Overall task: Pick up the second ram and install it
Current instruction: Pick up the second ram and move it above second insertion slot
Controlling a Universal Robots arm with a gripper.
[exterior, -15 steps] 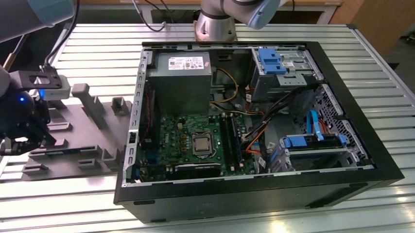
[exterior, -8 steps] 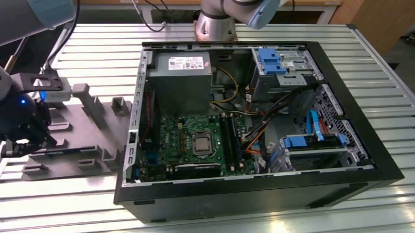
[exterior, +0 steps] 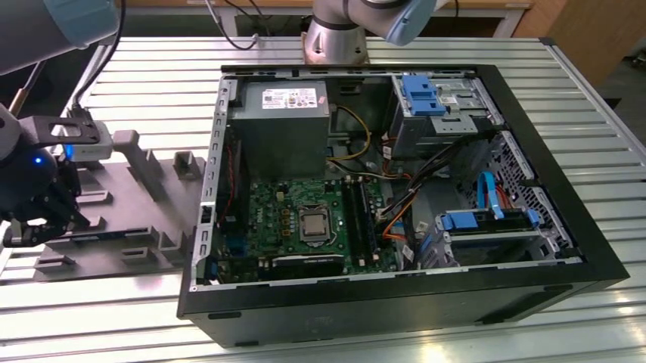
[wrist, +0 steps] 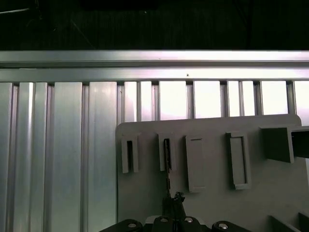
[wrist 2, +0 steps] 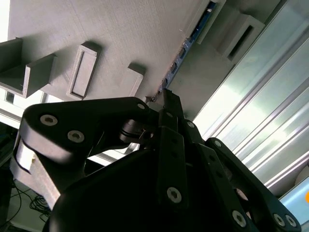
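Gripper (wrist 2: 164, 96) clenched on ram (wrist 2: 187, 43), over grey block (wrist 2: 120, 34).
In both wrist views the black fingers (wrist 2: 170, 108) pinch the near end of the thin ram, which stands on edge on the block, its far end at a slotted post (wrist: 166, 153). In the exterior view the gripper (exterior: 29, 227) hangs over the block at nine o'clock from the open case (exterior: 565, 249), well apart from the green board (exterior: 272, 219) inside. Block and case sit just beside each other on the ribbed metal table (exterior: 151, 83).
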